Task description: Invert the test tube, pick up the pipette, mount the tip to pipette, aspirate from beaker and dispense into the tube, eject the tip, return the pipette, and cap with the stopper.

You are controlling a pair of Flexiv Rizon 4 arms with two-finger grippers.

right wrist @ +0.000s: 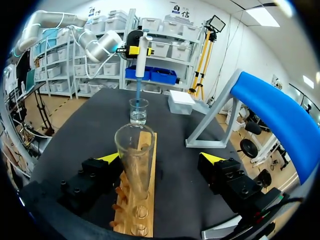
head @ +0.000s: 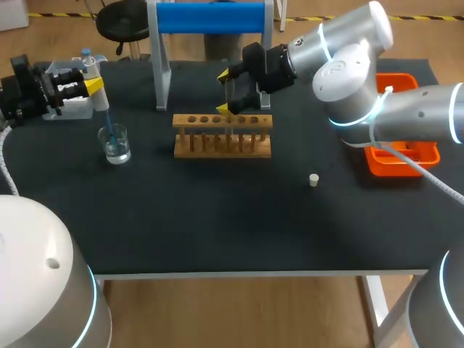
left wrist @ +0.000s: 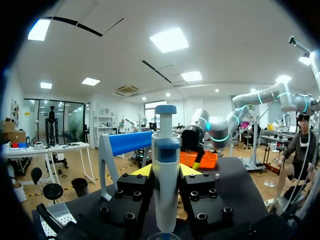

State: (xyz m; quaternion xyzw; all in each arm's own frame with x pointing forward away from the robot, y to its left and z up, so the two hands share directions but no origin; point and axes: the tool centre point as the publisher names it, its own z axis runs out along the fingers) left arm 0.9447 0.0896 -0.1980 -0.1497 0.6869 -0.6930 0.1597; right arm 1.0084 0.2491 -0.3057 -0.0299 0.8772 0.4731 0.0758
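My left gripper (head: 91,86) is shut on the white and blue pipette (head: 98,96) at the table's far left. The pipette's blue tip dips into the glass beaker (head: 114,143) of clear liquid. In the left wrist view the pipette (left wrist: 166,170) stands upright between the fingers of the left gripper (left wrist: 165,172). My right gripper (head: 226,92) hangs open over the wooden rack (head: 222,135). A clear test tube (right wrist: 135,155) stands mouth up in the rack (right wrist: 144,200), between the spread fingers of the right gripper (right wrist: 160,159) and close to one of them. A small pale stopper (head: 314,180) lies right of the rack.
A stand with a blue bar (head: 210,17) rises behind the rack. An orange tray (head: 403,156) sits at the right edge under my right arm. A white box (right wrist: 181,102) lies behind the beaker at the table's far left corner.
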